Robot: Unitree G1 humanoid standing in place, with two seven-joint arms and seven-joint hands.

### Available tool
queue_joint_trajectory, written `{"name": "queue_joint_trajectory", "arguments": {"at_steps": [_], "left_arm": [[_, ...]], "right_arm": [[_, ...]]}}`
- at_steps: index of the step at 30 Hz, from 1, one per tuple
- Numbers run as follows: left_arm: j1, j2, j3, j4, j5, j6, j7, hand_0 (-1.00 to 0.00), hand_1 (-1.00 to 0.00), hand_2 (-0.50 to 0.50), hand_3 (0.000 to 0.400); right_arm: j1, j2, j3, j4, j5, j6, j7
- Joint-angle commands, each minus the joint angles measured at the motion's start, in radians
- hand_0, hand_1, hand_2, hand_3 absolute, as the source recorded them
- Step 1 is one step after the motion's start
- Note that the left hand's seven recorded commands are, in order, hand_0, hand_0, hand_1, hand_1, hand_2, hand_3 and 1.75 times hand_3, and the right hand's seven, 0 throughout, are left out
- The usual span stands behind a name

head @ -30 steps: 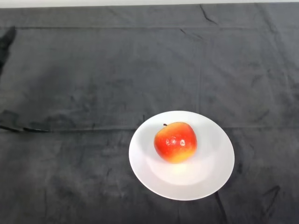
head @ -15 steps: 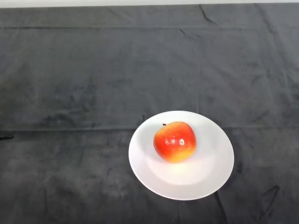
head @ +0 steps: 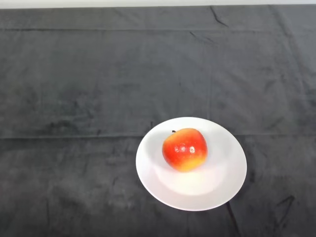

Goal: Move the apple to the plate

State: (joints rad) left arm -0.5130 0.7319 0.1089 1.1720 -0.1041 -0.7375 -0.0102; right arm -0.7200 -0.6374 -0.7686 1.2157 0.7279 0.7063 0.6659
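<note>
A red and yellow apple lies tipped on its side on a white round plate, a little left of and above the plate's middle, stem toward the back left. The plate lies on the dark cloth in the lower middle of the head view.
The dark cloth covers the whole table, with creases across the middle and at the back. The table's far edge runs along the top of the view.
A dark shape and shadow at the left edge of the view have withdrawn out of sight. The apple and plate have stayed in place.
</note>
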Motion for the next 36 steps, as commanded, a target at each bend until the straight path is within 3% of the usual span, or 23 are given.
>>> {"name": "queue_joint_trajectory", "arguments": {"at_steps": [1, 9, 16, 28, 36], "left_arm": [[0.061, 0.075, 0.043, 0.044, -0.025, -0.015, 0.012, 0.00, 0.00, 0.00, 0.000], [0.127, 0.073, 0.101, 0.070, -0.058, -0.013, 0.040, 0.00, 0.00, 0.00, 0.000], [0.164, 0.071, 0.141, 0.088, -0.080, 0.030, 0.068, 0.00, 0.00, 0.00, 0.000], [0.164, 0.072, 0.165, 0.087, -0.078, 0.110, 0.110, 0.00, 0.00, 0.00, 0.000], [0.166, 0.073, 0.174, 0.071, -0.072, 0.125, 0.120, 0.00, 0.00, 0.00, 0.000]], "right_arm": [[-0.011, -0.022, -0.0088, -0.003, 0.0163, 0.003, 0.0015], [-0.011, -0.023, -0.0088, -0.001, 0.0158, 0.003, 0.0025], [-0.012, -0.023, -0.0087, 0.000, 0.0154, 0.003, 0.0033], [-0.012, -0.024, -0.0086, 0.001, 0.0147, 0.002, 0.0041], [-0.012, -0.024, -0.0085, 0.001, 0.0144, 0.002, 0.0044]]}}
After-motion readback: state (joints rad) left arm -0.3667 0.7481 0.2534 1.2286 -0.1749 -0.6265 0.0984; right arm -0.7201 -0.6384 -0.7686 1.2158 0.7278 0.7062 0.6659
